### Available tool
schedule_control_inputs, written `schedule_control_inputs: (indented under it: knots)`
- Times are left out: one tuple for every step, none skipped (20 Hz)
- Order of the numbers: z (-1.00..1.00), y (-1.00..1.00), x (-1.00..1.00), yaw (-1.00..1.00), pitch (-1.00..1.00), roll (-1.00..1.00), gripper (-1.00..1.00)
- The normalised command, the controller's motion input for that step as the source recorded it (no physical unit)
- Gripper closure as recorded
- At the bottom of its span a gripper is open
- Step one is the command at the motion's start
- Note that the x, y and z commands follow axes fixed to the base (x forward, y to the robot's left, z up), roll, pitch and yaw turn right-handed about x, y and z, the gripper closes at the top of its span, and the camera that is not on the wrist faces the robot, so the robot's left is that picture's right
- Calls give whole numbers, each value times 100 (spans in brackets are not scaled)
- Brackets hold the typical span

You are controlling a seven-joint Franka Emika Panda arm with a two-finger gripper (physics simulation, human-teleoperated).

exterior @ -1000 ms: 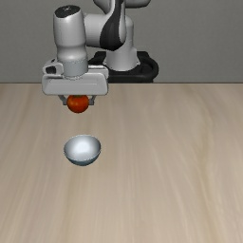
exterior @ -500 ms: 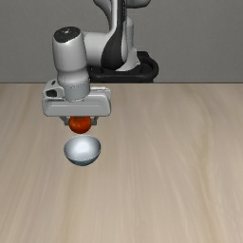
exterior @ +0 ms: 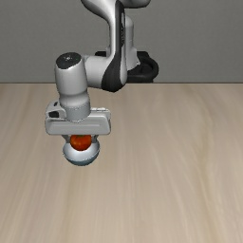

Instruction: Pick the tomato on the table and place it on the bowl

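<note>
Tomato: the tomato (exterior: 83,143) sits directly under the gripper (exterior: 82,142), tucked up against the underside of the white hand, with only its red-orange lower half showing.
Tomato vs. bowl: it is within the rim of the bowl (exterior: 84,158), low over the hollow. I cannot tell whether it touches the bowl's inside.
Gripper state: pinching the tomato, which sits between the two short fingers, one on each side. The fingers are close in.
Gripper pose: pointing straight down, with the broad hand body lying across the exterior view from left to right.
Bowl: small, pale grey-blue and upright on the table (exterior: 180,171), towards the exterior view's left and about mid-depth.
Hidden: the hand covers the tomato's top and the bowl's far rim. The fingertips are mostly lost behind the hand and against the bowl, so the contact points are hard to make out.
Cut off: the arm (exterior: 114,57) runs out of the top edge of the view.
Background: the dark robot base (exterior: 144,68) stands at the table's far edge, with a grey wall behind it.
</note>
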Motion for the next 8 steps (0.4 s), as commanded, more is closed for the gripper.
schedule_control_inputs:
  knots:
    - [0, 0, 0, 0, 0, 0, -100]
    - [0, 0, 0, 0, 0, 0, -100]
    - [0, 0, 0, 0, 0, 0, -100]
    - [0, 0, 0, 0, 0, 0, -100]
    - [0, 0, 0, 0, 0, 0, -100]
    - [0, 0, 0, 0, 0, 0, -100]
    - [0, 0, 0, 0, 0, 0, -100]
    - [0, 0, 0, 0, 0, 0, -100]
